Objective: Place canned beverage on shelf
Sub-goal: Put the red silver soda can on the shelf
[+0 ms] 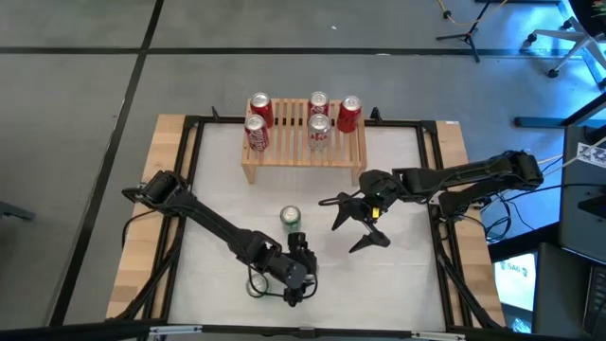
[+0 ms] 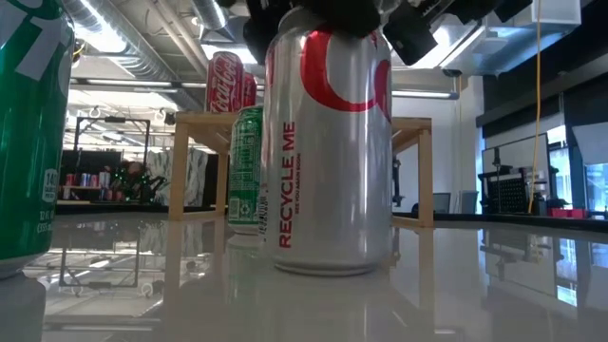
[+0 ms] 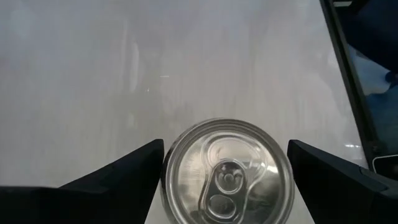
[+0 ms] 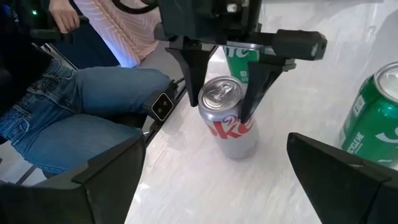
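A silver can with red lettering stands upright on the white table, near the front edge and well apart from the shelf. From above the can cannot be seen, as it is hidden under the left gripper.

The left gripper hangs at a slant over the can. Its two dark fingers straddle the can's upper part, one against each side, with the can's top centred between them. It is clasping the silver can, whose base rests on the table.

A green can stands upright on the table just behind the silver can, toward the shelf. A second green can shows off to one side in the right wrist view.

The right gripper is held above the table beside the first green can. Its fingers are spread wide with nothing between them, and it points toward the left gripper.

The shelf, a low light-wood slatted rack, sits at the back of the table. Five cans already stand on it. Two are at its left end, two near the middle and one toward the right.

A seated person in jeans shows beyond the table edge.
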Robot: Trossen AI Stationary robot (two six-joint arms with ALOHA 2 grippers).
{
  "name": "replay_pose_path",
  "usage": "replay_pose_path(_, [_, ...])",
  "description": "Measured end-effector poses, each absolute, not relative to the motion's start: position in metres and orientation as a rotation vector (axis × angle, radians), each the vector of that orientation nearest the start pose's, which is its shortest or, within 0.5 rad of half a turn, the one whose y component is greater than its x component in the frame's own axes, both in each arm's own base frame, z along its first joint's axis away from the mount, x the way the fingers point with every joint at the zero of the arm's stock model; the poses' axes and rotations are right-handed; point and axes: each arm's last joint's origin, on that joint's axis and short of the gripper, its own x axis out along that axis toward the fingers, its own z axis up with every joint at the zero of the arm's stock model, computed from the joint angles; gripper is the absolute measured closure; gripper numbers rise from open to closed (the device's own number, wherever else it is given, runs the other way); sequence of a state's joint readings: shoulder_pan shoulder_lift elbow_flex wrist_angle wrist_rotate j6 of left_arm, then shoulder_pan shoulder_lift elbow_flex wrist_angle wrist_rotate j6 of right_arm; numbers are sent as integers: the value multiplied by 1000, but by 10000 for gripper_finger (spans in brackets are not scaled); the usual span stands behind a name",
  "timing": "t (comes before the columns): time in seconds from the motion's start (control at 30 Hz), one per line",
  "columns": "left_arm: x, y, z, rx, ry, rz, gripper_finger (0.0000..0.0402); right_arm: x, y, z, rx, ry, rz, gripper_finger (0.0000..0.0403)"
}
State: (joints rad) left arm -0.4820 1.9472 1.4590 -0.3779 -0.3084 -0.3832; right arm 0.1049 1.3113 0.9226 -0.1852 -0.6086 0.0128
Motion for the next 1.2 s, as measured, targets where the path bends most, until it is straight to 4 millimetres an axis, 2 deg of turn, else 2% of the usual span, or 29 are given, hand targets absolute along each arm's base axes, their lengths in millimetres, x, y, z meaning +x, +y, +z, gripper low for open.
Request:
replay_pose_path(0.17, [380, -187, 214, -25, 830, -33, 76, 275, 46, 272, 158, 572, 690, 17])
replay_pose_path(0.43, [380, -186, 215, 38, 827, -76, 110, 275, 46, 272, 158, 572, 689, 17])
replay_pose_path(0.67, [383, -181, 215, 119, 835, -163, 113, 275, 46, 272, 158, 572, 689, 17])
replay_pose_path(0.93, [391, -166, 215, 202, 840, -339, 113, 275, 46, 272, 158, 572, 689, 17])
replay_pose_path(1.2, [400, -144, 215, 213, 820, -521, 114, 275, 46, 271, 158, 572, 689, 17])
